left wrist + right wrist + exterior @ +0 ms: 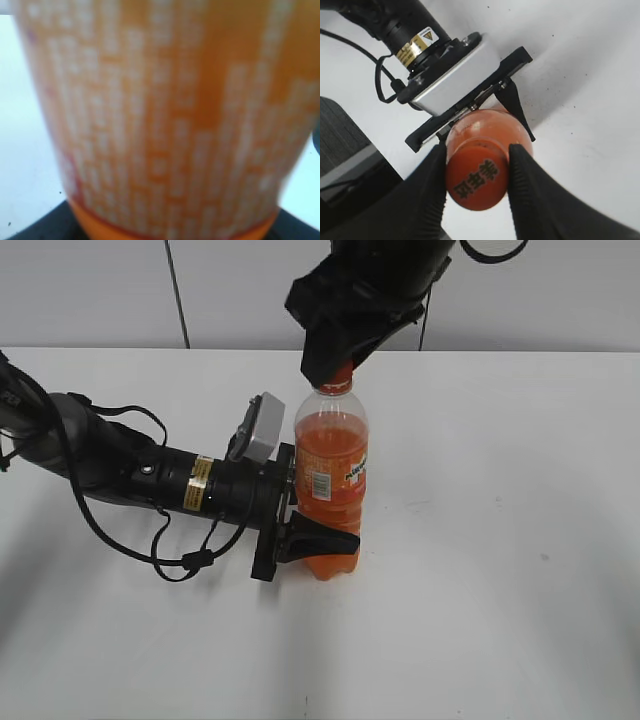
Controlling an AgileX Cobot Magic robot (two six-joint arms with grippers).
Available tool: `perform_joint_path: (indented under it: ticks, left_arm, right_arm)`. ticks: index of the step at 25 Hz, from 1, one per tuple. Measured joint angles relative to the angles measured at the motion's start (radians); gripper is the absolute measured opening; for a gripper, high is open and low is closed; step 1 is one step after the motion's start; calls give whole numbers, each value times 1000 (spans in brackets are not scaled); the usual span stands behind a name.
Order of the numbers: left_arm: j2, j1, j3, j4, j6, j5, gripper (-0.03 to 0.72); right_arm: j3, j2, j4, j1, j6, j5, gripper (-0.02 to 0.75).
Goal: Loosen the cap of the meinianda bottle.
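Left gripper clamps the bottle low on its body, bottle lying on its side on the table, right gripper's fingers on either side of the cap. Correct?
One thing is off: the bottle stands upright on the table, as the exterior view shows. The rest holds: the left gripper clamps it low on its body, and the right gripper has its fingers on either side of the cap.

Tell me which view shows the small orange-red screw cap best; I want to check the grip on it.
The right wrist view: the small orange-red screw cap fills the centre, top printed, with a black finger on either side. The exterior view shows only its lower edge under the right tool. The left wrist view misses it.
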Motion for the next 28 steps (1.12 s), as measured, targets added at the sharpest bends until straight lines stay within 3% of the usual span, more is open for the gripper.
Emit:
perform_joint_path:
  ticks: [16, 28]
  left_arm:
    - [0, 0, 0, 7, 4, -2, 401]
    - [0, 0, 0, 6, 8, -2, 401]
  right_arm:
    - [0, 0, 17, 0, -758, 10, 279]
    - [0, 0, 32, 0, -1076, 15, 278]
